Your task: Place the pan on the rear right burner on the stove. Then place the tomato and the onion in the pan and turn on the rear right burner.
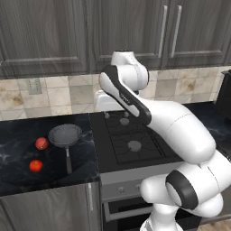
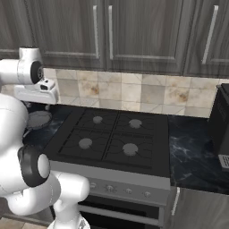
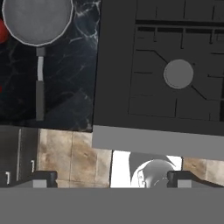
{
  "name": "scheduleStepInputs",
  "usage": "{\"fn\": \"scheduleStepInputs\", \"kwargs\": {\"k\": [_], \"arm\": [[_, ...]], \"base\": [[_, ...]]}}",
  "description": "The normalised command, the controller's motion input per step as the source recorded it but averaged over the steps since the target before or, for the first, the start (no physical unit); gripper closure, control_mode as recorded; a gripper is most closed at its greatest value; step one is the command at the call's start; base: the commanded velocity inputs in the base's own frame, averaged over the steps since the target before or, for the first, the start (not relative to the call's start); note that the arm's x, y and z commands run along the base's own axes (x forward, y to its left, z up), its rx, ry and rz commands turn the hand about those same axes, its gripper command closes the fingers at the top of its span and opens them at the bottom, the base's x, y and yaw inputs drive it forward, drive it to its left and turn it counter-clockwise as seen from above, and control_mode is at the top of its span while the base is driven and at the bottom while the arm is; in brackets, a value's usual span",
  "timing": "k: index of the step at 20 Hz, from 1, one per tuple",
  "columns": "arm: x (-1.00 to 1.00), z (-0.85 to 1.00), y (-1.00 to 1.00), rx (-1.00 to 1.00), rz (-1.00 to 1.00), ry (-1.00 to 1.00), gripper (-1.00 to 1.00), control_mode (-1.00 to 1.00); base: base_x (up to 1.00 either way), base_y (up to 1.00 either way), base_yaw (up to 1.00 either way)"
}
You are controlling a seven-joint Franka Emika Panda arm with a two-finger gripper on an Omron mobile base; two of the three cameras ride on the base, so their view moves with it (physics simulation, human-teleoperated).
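Spreading across the middle of both base views, the stove (image 2: 112, 138) is sitting with its black cooktop between two stretches of dark marble desk (image 1: 27, 155), its silver front with knobs facing the robot. The rear right burner (image 2: 135, 123) is lying bare under its grate bars, with nothing resting on it. The white arm is reaching up over the rear left part of the cooktop, and the end effector (image 3: 111, 177) is hanging there with its jaws spread wide and nothing between them, looking down on the cooktop's left edge and the desk beside it. The pan (image 1: 65, 135) is resting on the desk just left of the stove, its long thin handle pointing toward the front edge of the desk. The onion (image 1: 41, 143) is lying just beside the pan's left rim, and whether they are touching cannot be told. The tomato (image 1: 36, 165) is sitting nearer the front edge, apart from both the onion and the pan.
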Motion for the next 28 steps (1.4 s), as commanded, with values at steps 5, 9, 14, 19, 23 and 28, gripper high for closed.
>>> {"fn": "scheduleStepInputs", "kwargs": {"k": [5, 9, 14, 19, 23, 28], "arm": [[-0.05, -0.21, 0.28, 0.00, 0.00, 0.04, -1.00, -1.00], [0.00, -0.16, 0.32, 0.00, 0.00, 0.01, -1.00, -1.00], [0.00, -0.17, 0.35, 0.00, 0.00, 0.00, -1.00, -1.00], [0.00, -0.18, 0.34, 0.00, 0.00, 0.00, -1.00, -1.00], [0.00, -0.20, 0.32, 0.00, 0.00, 0.00, -1.00, -1.00], [0.00, -0.20, 0.28, 0.00, 0.00, 0.00, -1.00, -1.00]], "base": [[0.00, 0.00, 0.00], [0.00, 0.00, 0.00], [0.00, 0.00, 0.00], [0.00, 0.00, 0.00], [0.00, 0.00, 0.00], [0.00, 0.00, 0.00]]}}
